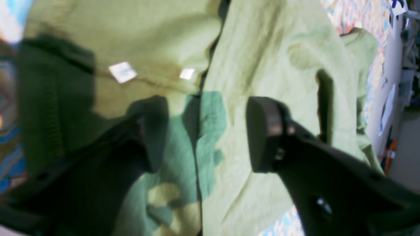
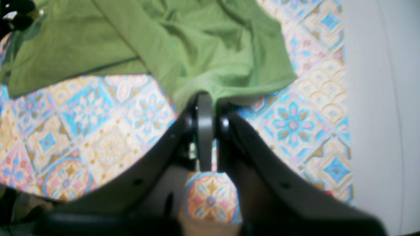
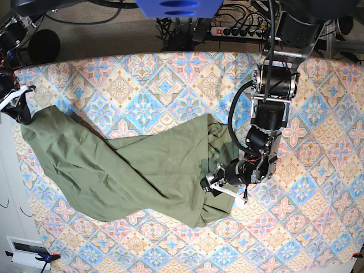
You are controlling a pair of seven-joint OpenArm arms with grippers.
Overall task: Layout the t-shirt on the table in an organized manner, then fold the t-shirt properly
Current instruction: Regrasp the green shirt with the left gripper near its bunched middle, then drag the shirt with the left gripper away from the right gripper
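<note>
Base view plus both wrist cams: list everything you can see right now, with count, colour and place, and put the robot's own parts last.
t-shirt: one, olive green, crumpled and stretched across the table's left and middle, not yet flat.
neck labels: two, pale, small, on the shirt under the left wrist camera.
table: one, covered in blue, pink and cream diamond tile cloth, filling the base view.
power strip: one, white, behind the table's far edge among black cables.
right pincer: one, black, at the table's left edge in the base view, shut on the t-shirt's edge.
left pincer: one, black, over the shirt's right end in the base view, jaws apart, nothing between them.
</note>
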